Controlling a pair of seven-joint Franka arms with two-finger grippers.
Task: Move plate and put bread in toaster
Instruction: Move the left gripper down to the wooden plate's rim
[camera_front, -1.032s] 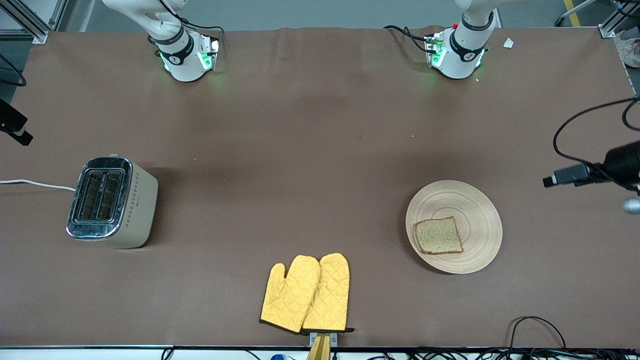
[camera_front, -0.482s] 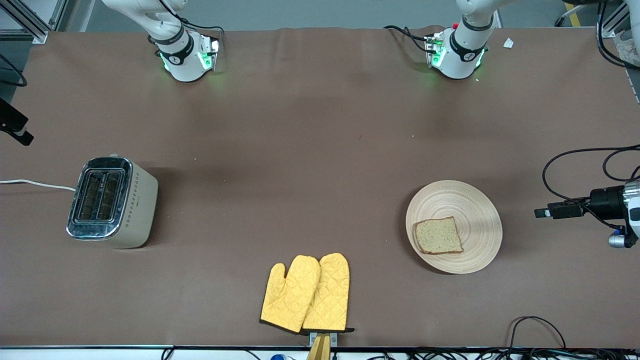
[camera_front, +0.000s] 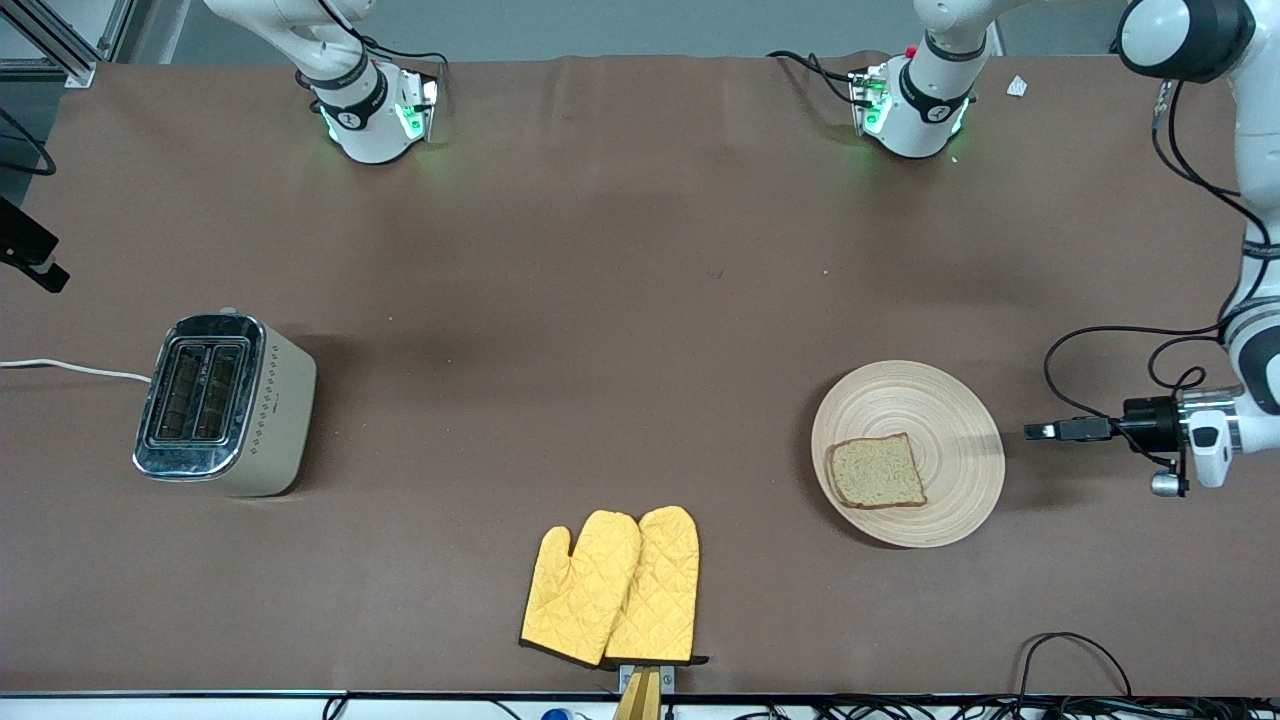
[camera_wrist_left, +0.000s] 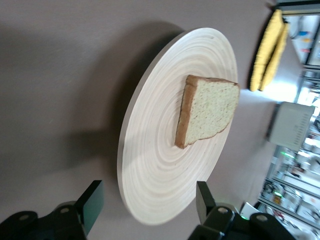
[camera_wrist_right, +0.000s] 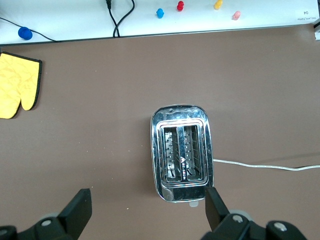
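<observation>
The round wooden plate (camera_front: 945, 415) lies toward the left arm's end of the table with the brown bread slice (camera_front: 877, 472) flat on it. My left gripper (camera_front: 1040, 431) is open, low and tilted beside the plate's rim, a little short of it. In the left wrist view the plate (camera_wrist_left: 155, 165) and bread (camera_wrist_left: 210, 112) fill the frame ahead of my left gripper (camera_wrist_left: 147, 205). The beige toaster (camera_front: 225, 403) stands at the right arm's end, slots empty. My right gripper (camera_wrist_right: 145, 210) is open, high over the toaster (camera_wrist_right: 182, 152), out of the front view.
A pair of yellow oven mitts (camera_front: 612, 585) lies near the table's front edge, nearer the front camera than the plate and toaster. The toaster's white cord (camera_front: 70, 368) runs off the right arm's end. Black cables (camera_front: 1100, 335) hang from the left arm.
My left gripper has come in from the table's end, lower and closer to the plate's rim. Plate, bread and toaster have not moved.
</observation>
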